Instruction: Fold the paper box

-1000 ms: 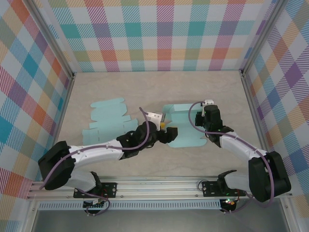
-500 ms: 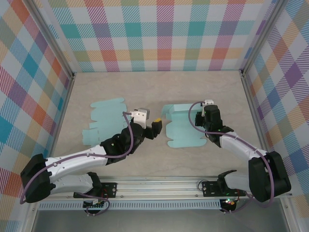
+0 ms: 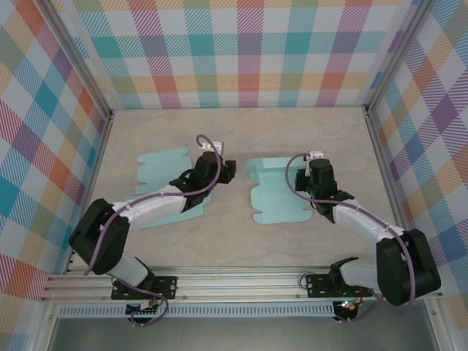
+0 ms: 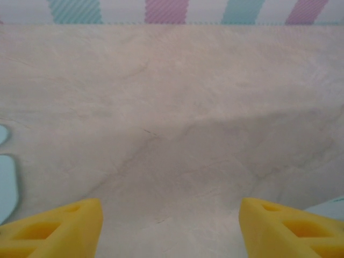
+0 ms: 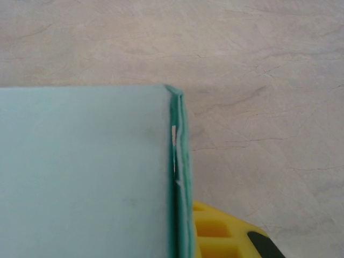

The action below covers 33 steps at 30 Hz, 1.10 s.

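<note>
Fingers point(image 4: 54, 226) of the left gripper point(image 4: 172, 228) stand apart, yellow tips at the two lower corners of its wrist view, with nothing but bare table point(image 4: 177, 107) between and ahead of them. Just outside the left fingertip lies a sliver of teal card, and another pale teal corner peeks in beside the right fingertip; the wrist view cannot tell what these belong to. The top view sorts it out: a flat box blank point(image 3: 157, 172) lies spread on the table to the left of these fingers, partly under the left arm, and the paper box point(image 3: 278, 194) lies just to their right, a small gap from them.

The right gripper point(image 3: 314, 186) sits at the paper box's right edge in the top view, though its tips cannot be made out from above. Its wrist view gives the detail: one yellow finger point(image 5: 215, 236) lies beneath a doubled teal panel whose folded edge runs straight up from the fingertip, the sheet spreading away to the finger's left and bare table to its right. These fingers are closed, pinching that edge of the paper box.
</note>
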### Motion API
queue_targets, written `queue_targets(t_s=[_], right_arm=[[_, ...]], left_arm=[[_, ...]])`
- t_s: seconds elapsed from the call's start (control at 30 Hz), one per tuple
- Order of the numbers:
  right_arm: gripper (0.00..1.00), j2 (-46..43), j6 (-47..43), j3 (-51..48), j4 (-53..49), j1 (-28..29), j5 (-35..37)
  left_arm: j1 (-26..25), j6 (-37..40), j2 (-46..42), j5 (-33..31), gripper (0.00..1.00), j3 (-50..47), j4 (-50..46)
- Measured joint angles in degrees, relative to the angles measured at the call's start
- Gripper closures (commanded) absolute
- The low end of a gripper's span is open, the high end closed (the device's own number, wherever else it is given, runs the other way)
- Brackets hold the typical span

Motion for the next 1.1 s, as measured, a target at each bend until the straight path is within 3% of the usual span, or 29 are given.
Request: queue_targets(t_s=[0.13,0.43,0.67,1.1], right_arm=[[1.0,0.0,0.0,0.0,0.0,0.0,-0.1],[1.0,0.0,0.2,0.0,0.0,0.0,0.2],[1.0,0.0,0.2,0.0,0.0,0.0,0.0],[1.0,0.0,0.2,0.0,0.0,0.0,0.1]], left_arm=[[0.2,2.1,4.3,4.4,0.4,3.0,0.2],[-0.5,4.9,5.2,15.0,0.43,3.2,2.8],[-4.3,8.3,6.1,18.3,0.43,3.2,3.1],[-5.6,15.3,8.5,21.9,0.43,4.9,3.3]])
